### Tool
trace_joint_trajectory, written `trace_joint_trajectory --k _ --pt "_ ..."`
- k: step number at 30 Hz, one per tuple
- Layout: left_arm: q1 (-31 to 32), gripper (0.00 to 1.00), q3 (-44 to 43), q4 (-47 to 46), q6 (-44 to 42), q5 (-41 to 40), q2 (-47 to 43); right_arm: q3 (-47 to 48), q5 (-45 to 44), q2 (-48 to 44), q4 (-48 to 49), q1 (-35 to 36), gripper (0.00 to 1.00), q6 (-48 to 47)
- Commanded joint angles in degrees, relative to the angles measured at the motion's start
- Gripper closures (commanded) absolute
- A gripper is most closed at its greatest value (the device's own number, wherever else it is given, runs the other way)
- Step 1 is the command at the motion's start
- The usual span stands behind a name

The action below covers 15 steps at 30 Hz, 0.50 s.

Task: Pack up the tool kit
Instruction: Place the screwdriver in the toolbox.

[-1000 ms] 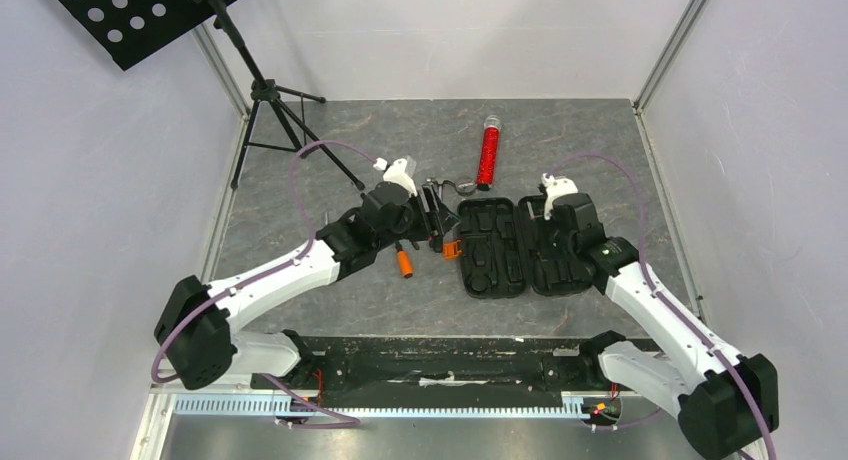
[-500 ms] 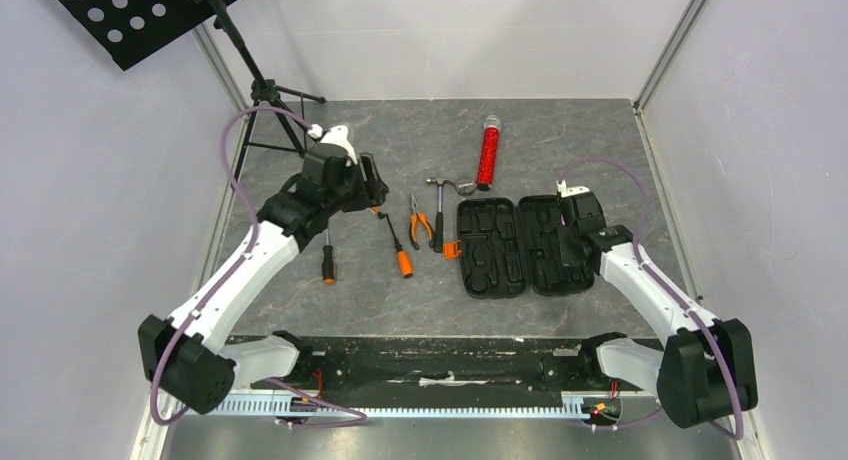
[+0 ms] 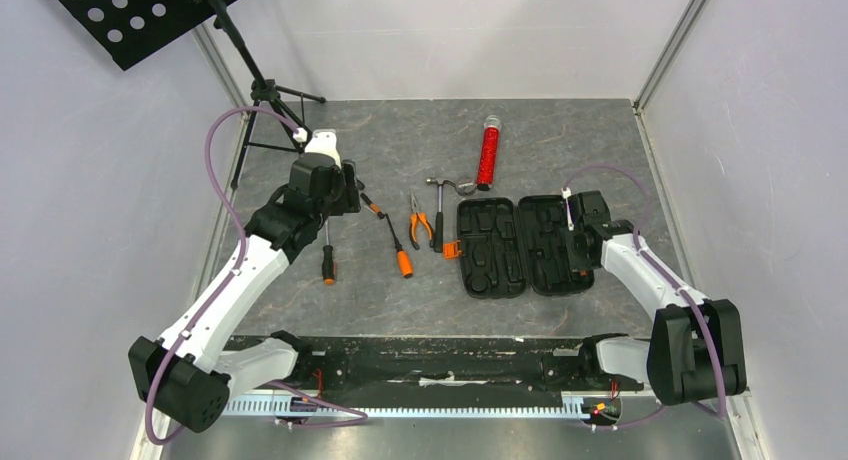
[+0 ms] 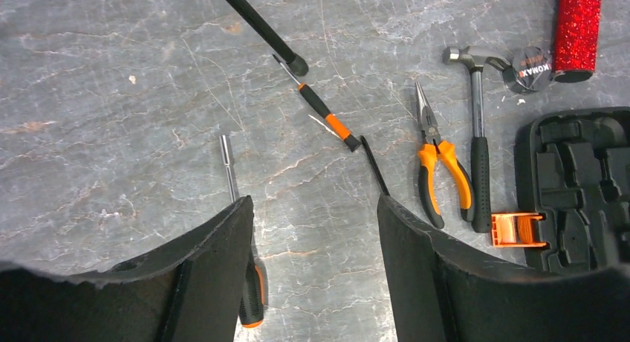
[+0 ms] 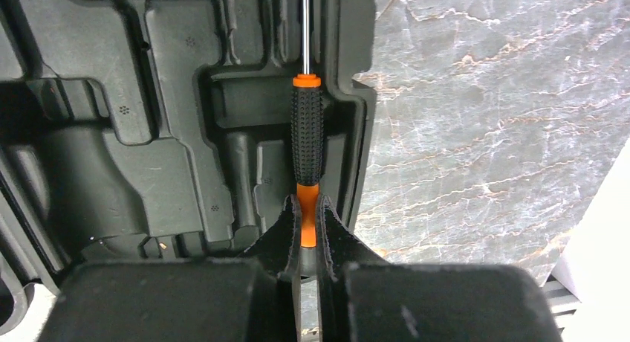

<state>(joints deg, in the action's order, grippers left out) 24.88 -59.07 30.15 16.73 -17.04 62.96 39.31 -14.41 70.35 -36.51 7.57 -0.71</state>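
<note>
Case [image 3: 490,242] lies open and flat on the table [image 3: 400,140]. Its two halves sit side by side, each with its long axis running from the arms' side to the far side, moulded slots facing up. The orange latch [image 3: 452,248] sticks out from the half farther from the right arm.

Contents you can see: one black-gripped screwdriver [image 5: 306,134], lying along the narrow slot at the case's outer rim, on the half opposite the latch. Its shaft points straight away from the right tool [image 5: 309,215], in line with the slot. You cannot tell whether it is fully seated. Right tool is clenched on the orange butt of that handle.

The other pieces lie on the table on the latch side of the case:
- Nearest the case: hammer [image 3: 437,205], long axis parallel to the case's, head at the far end, grip end just beside the latch.
- Next out: pliers [image 3: 420,223], nose pointing far, orange handles toward the arms.
- Then the orange-handled screwdriver [image 3: 402,262], tilted, handle nearest the arms, with a small screwdriver [image 3: 372,208] just off its tip.
- Farthest from the case: socket-tipped screwdriver [image 3: 327,260], roughly parallel to the hammer, handle toward the arms.

Left tool [image 4: 313,204] hangs over that last one, fingers spread wide, gripping nothing. Red tube [image 3: 488,152] lies beyond the case's far edge.
</note>
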Motion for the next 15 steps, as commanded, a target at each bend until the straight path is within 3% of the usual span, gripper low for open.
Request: trace_joint_trajectory --k 1,6,9,11,15 --pt "0.6 0.31 0.0 -1.4 -3.6 -4.7 -2.0 2.1 2.8 0.7 -0.1 -0.4 0.97 -1.2" --pt "0.7 0.32 0.1 -1.4 -3.7 -4.9 -1.9 2.5 3.2 0.3 -1.0 -0.5 0.88 -1.0" --pt "0.7 0.32 0.1 -1.5 -3.5 -4.7 -1.9 2.8 2.9 -0.4 -1.4 -0.6 0.65 -0.8" --pt "0.7 0.32 0.1 -1.5 -3.4 -4.5 -1.8 3.6 2.7 -0.9 -1.8 -0.7 0.57 -0.5" --pt "0.7 0.31 0.1 -1.6 -3.2 -4.3 -1.8 6.2 1.6 -2.3 -1.7 -0.7 0.53 0.0"
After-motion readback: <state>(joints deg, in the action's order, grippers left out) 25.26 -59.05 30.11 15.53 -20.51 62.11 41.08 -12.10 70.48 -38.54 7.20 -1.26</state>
